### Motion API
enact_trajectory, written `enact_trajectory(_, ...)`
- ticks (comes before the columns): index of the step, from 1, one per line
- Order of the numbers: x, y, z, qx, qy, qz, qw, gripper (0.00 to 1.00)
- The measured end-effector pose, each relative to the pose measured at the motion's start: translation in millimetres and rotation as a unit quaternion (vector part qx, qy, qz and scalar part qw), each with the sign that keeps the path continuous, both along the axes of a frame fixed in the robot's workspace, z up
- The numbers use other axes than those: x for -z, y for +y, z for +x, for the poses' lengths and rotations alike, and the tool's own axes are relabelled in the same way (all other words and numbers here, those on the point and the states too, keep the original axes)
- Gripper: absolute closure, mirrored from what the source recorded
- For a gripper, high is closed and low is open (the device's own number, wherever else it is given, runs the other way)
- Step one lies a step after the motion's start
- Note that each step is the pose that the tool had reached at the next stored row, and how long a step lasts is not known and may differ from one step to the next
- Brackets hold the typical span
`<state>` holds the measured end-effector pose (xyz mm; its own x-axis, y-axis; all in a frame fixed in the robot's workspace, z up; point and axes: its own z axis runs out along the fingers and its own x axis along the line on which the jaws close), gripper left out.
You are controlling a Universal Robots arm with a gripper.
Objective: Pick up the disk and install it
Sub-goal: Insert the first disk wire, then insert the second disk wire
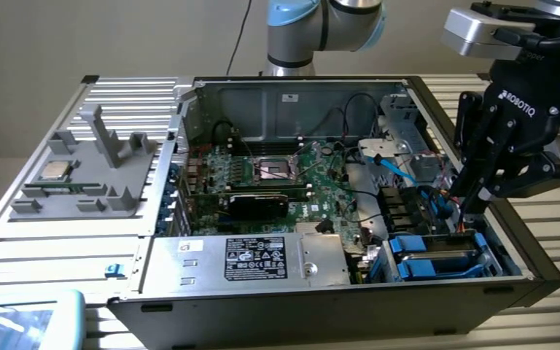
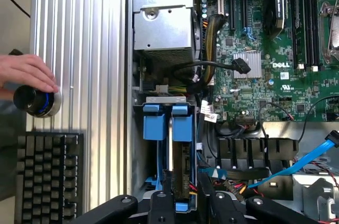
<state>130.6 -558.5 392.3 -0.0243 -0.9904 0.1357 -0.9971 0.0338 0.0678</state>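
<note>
One table (image 1: 66,240) of ribbed metal under everything, bare slats running wide to the exterior view's left and again beyond the case's far side. On it, open case (image 1: 309,313), side panel off, upper rim exposed all round, interior reachable from straight above. Inside, toward the exterior view's left, board (image 1: 290,182) lying flat with loose black cables crossing it. Nearer the front wall, supply box (image 1: 251,259), label up, hard against the case edge. At the exterior view's right front corner, bay (image 1: 436,255), narrow, hemmed by case wall on one side and supply box and wiring on the other; little slack either way.

Outside the case, grey fixture (image 1: 85,175) standing on the slats, well apart from the bay, small chip (image 1: 55,170) resting on it.

Above the bay, gripper (image 1: 477,206) pointing down, tips just over the bay's upper edge. From the wrist, gripper (image 2: 190,211) part open and empty, tips above disk's near end, not touching it. Disk on edge, down in the bay, blue end tabs showing, just beside second drive (image 2: 152,126), their blue tabs level. Red wires and blue cable (image 2: 312,158) crowding the disk's other flank.

On the slats beside the case: keyboard (image 2: 47,176), and hand (image 2: 26,73) resting on round knob (image 2: 37,102).
</note>
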Motion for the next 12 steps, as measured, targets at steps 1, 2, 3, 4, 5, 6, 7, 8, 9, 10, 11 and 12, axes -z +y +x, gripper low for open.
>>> enact_trajectory(1, 0.0, 0.0, 0.0, 0.000, 0.0000, 0.0000, 1.0000, 0.69)
enact_trajectory(2, 0.0, 0.1, 0.0, 0.000, 0.0000, 0.0000, 1.0000, 0.69)
enact_trajectory(3, 0.0, 0.1, 0.0, 0.000, 0.0000, 0.0000, 1.0000, 0.69)
enact_trajectory(4, 0.0, 0.1, 0.0, 0.000, 0.0000, 0.0000, 1.0000, 0.69)
enact_trajectory(5, 0.0, 0.1, 0.0, 0.000, 0.0000, 0.0000, 1.0000, 0.69)
enact_trajectory(6, 0.0, 0.2, 0.0, 0.000, 0.0000, 0.0000, 1.0000, 0.69)
enact_trajectory(7, 0.0, 0.2, 0.0, 0.000, 0.0000, 0.0000, 1.0000, 0.69)
enact_trajectory(8, 0.0, 0.2, 0.0, 0.000, 0.0000, 0.0000, 1.0000, 0.69)
enact_trajectory(9, 0.0, 0.2, -0.1, 0.000, 0.0000, 0.0000, 1.0000, 0.69)
enact_trajectory(10, 0.1, 0.4, -1.0, 0.000, 0.0000, 0.0000, 1.0000, 0.69)
enact_trajectory(11, 0.1, 0.6, -3.2, 0.000, 0.0000, -0.0001, 1.0000, 0.69)
enact_trajectory(12, 0.3, 0.6, -5.9, 0.000, 0.0000, -0.0001, 1.0000, 0.69)
